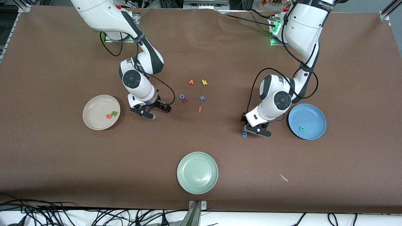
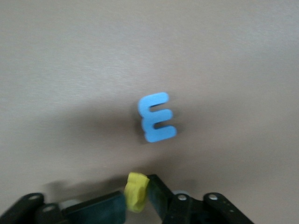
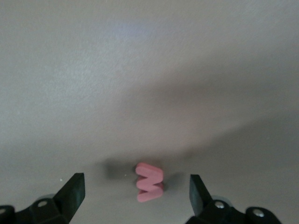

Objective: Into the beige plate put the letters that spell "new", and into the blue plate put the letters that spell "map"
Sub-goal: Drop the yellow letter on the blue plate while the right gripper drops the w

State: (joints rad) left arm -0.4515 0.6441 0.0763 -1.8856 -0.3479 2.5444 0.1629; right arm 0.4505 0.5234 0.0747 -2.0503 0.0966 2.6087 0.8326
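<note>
Left end effector (image 2: 138, 198) clamps the a (image 2: 136, 191), beside the m (image 2: 156, 116) on bare bench. Right end effector (image 3: 137, 193) stands wide, straddling the w (image 3: 149, 181).

**Even Overhead Light, Soft Wrist Views**

Bright, diffuse light fell from above on the brown table (image 1: 201, 47), leaving faint shadows under both arms. Both wrist views were soft; the blue m (image 2: 156, 116) and the salmon-red w (image 3: 149, 182) looked blurred, with dim shadows beside them.

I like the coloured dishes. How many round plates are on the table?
3. A round cream-beige plate lies toward the right arm's end, a round mid-blue plate toward the left arm's end, and a round pale green plate lies nearest the front camera. None seems hidden.
</note>
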